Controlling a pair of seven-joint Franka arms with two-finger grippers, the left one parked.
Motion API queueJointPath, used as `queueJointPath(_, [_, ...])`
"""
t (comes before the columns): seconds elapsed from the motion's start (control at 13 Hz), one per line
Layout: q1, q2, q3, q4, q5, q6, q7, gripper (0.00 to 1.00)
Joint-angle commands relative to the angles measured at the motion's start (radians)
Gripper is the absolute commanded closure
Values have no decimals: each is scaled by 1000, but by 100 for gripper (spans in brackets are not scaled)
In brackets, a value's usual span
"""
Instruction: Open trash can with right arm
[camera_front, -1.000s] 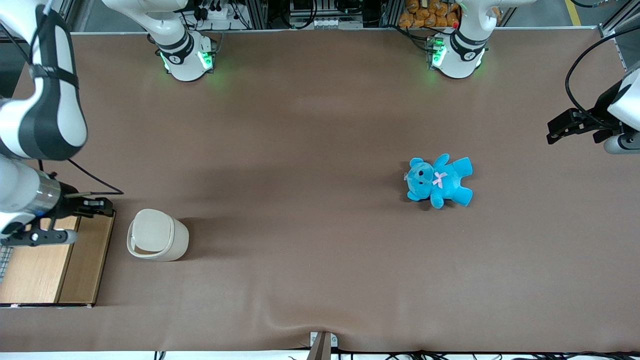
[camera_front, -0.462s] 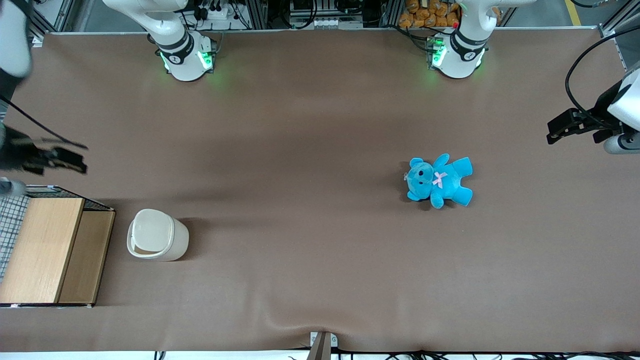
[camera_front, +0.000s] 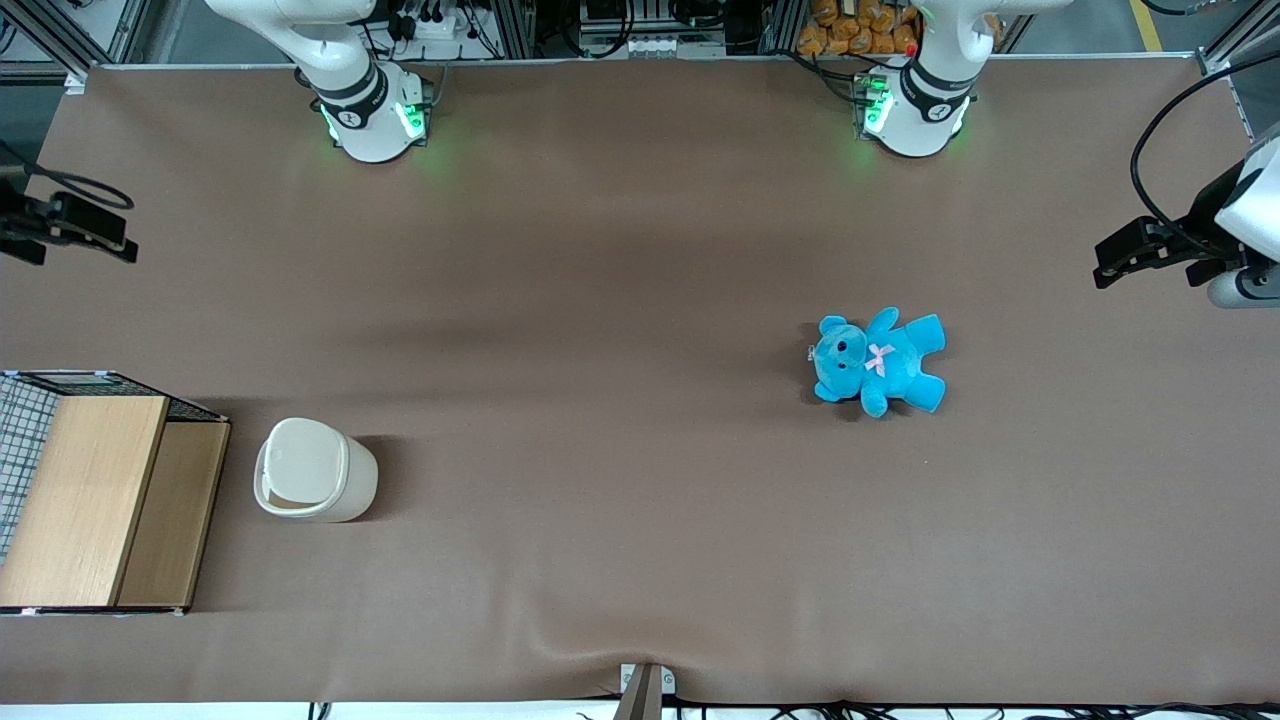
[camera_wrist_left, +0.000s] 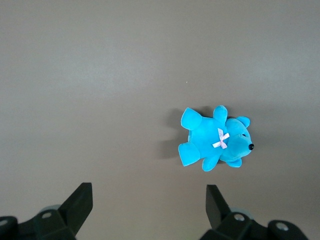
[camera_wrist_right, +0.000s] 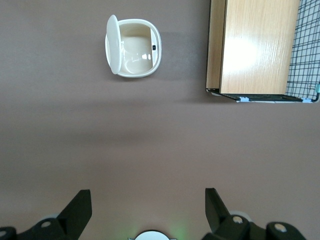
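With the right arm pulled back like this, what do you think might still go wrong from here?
The trash can stands open, its lid upright on edge; it might fall shut by itself. The gripper, open and high above the table, is far from the can and nearer the wooden box; any return sweep could clip the box's mesh.

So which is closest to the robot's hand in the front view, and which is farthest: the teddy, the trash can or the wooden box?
From the hand, open at the working arm's end of the table:
1. Wooden box, nearer the front camera than the hand.
2. Trash can, beside the box, lid up.
3. Teddy, toward the parked arm's end.
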Motion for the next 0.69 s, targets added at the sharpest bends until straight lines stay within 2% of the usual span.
queueJointPath(0.0, [4, -53, 1, -15, 14, -44, 76, 0])
queueJointPath(0.62, [21, -58, -16, -15, 14, -39, 96, 0])
